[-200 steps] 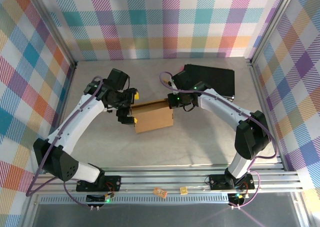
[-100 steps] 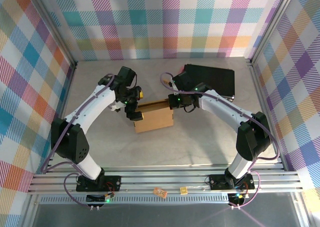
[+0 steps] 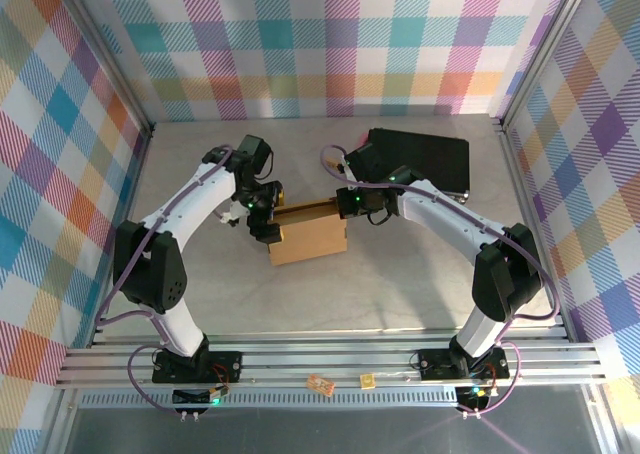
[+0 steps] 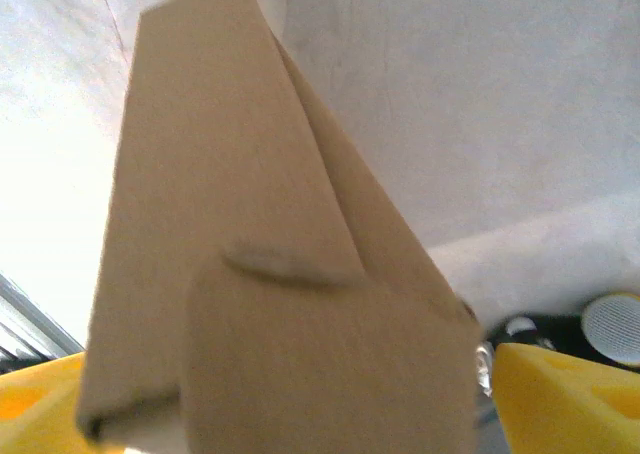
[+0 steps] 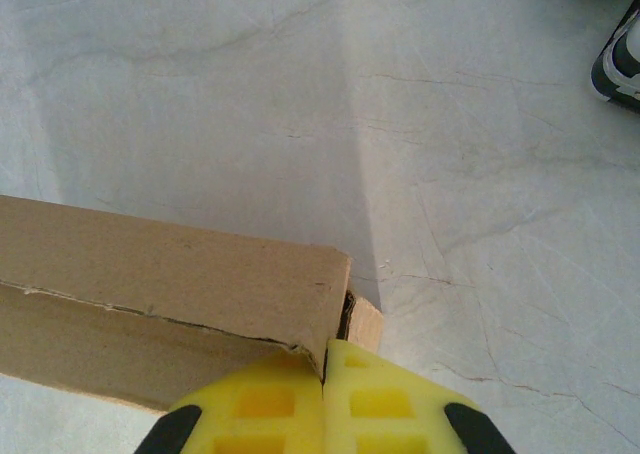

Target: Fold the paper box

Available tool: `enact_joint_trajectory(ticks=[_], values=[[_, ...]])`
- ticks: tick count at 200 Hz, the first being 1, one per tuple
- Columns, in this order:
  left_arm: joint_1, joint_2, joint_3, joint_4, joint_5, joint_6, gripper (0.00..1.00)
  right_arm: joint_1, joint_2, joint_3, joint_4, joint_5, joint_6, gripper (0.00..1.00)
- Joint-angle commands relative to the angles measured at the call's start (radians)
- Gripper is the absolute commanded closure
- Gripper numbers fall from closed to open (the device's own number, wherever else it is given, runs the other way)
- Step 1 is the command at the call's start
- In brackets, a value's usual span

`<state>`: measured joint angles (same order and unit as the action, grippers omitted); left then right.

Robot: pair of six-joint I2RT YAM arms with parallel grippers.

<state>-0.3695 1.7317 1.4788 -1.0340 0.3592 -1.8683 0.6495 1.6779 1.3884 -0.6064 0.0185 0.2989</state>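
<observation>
Two arms are working one paper box (image 3: 308,238) that sits about mid-surface (image 3: 380,294), just in front of the black case (image 3: 425,159). The left end effector (image 3: 266,224) is at the box's left end. Its yellow fingers (image 4: 570,394) are spread apart, with a cardboard flap standing up between them. The right end effector (image 3: 346,206) is at the far right corner. Its pads (image 5: 380,414) are squeezed together, looks like they're pinching the box wall's edge right at that corner.
</observation>
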Motion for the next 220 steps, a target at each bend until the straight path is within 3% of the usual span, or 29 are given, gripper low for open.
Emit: enact_joint_trajectory(ticks=[1, 39, 61, 84, 138, 172, 189, 220], values=[[0.004, -0.013, -0.026, 0.011, 0.007, -0.016, 0.21, 0.009, -0.024, -0.019, -0.003, 0.001, 0.005, 1.0], [0.004, -0.038, -0.042, 0.037, -0.022, -0.028, 0.35, 0.01, -0.024, -0.023, 0.005, -0.004, 0.003, 1.0], [0.004, -0.044, -0.048, 0.043, -0.021, -0.026, 0.38, 0.01, -0.024, -0.022, 0.004, -0.005, 0.001, 1.0], [0.004, -0.054, -0.063, 0.052, -0.022, -0.027, 0.59, 0.01, -0.023, -0.02, 0.002, -0.005, 0.0, 1.0], [0.003, -0.061, -0.075, 0.055, -0.029, -0.028, 0.6, 0.01, -0.036, -0.017, -0.01, -0.009, 0.014, 1.0], [0.003, -0.059, -0.076, 0.055, -0.034, -0.025, 0.6, 0.01, -0.052, -0.028, -0.015, -0.023, 0.031, 0.94], [0.003, -0.059, -0.079, 0.061, -0.032, -0.026, 0.59, 0.012, -0.057, -0.04, -0.01, -0.022, 0.038, 1.0], [0.003, -0.061, -0.08, 0.068, -0.04, -0.028, 0.58, 0.016, -0.052, -0.063, -0.002, -0.019, 0.037, 1.0]])
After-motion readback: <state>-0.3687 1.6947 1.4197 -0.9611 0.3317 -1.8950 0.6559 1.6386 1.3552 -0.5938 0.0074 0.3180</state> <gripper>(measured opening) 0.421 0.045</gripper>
